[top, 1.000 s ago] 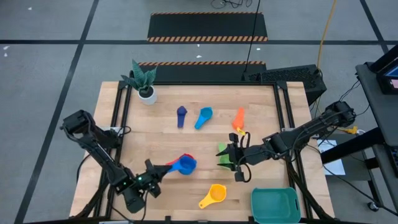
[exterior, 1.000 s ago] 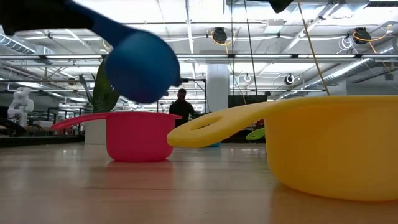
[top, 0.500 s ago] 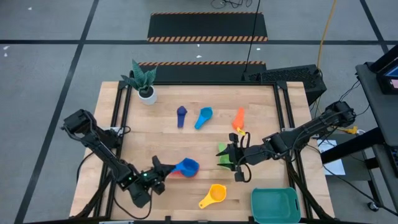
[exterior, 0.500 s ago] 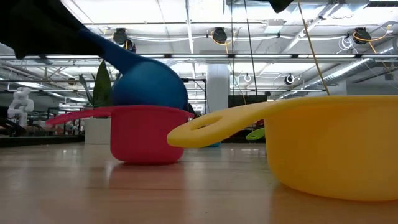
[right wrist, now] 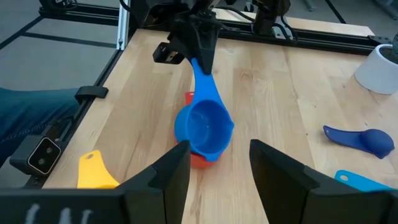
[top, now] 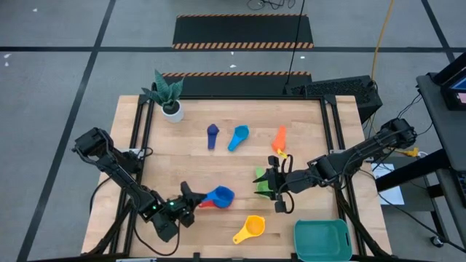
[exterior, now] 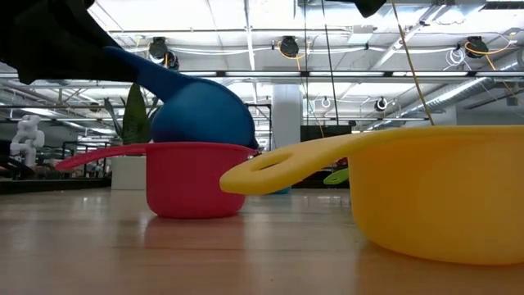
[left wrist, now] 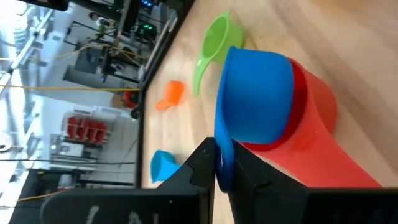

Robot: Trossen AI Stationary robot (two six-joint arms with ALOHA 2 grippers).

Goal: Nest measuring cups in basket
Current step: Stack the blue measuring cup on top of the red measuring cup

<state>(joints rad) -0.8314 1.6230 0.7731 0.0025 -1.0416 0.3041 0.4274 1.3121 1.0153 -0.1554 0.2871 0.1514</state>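
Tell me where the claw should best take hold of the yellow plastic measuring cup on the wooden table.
Probably take the yellow plastic measuring cup by its short flat handle, coming down from above. The cup stands upright, and the handle sticks out level from the rim, clear of the table. The round bowl looks harder to pinch.

At centre-bottom of the overhead frame, a bright blue plastic measuring cup (top: 220,194) sits over a red plastic cup (exterior: 190,180). Below it lies a yellow plastic scoop (top: 250,228), and at lower right a teal-green plastic basket (top: 322,239). Upper middle shows navy (top: 212,135), light blue (top: 238,137) and orange cups (top: 279,140); a green cup (left wrist: 213,40) lies mid-right. The wooden table (top: 306,131) is pale tan.
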